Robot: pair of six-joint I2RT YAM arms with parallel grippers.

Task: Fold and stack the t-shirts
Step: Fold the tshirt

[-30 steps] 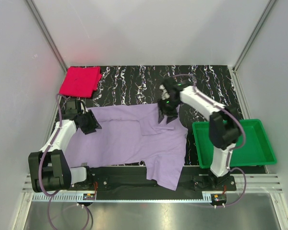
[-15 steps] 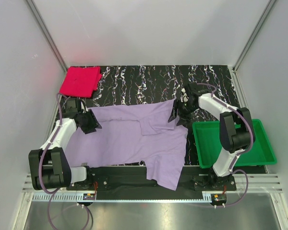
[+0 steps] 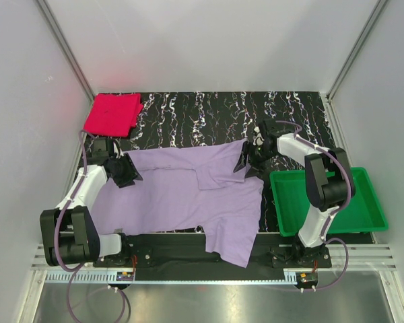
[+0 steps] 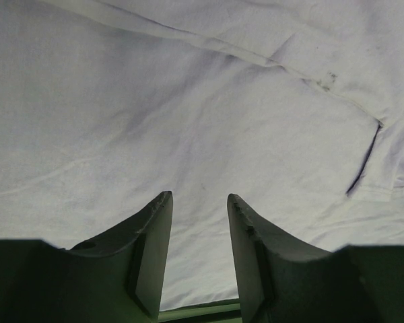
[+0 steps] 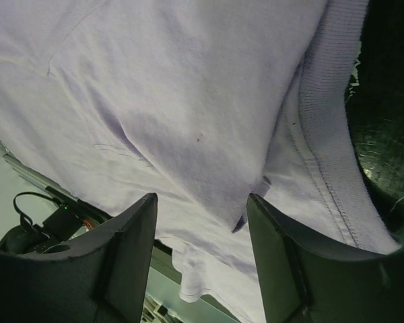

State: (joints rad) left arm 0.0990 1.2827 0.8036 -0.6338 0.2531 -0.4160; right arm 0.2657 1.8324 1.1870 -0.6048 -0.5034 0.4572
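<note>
On the black marbled tabletop (image 3: 188,111) a lavender t-shirt (image 3: 182,192) lies spread, the left gripper (image 4: 198,196) and right gripper (image 5: 202,196) both parted and empty over it, a folded pink-red t-shirt (image 3: 112,114) at the far-left corner.

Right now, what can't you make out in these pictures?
Top view: the right arm covers part of the green tray.
Top view: the pink shirt shows only its top layer; lower folds are hidden.
Wrist views: frame edges cut off the purple shirt; whether the left fingers or right fingers touch it is unclear.
</note>
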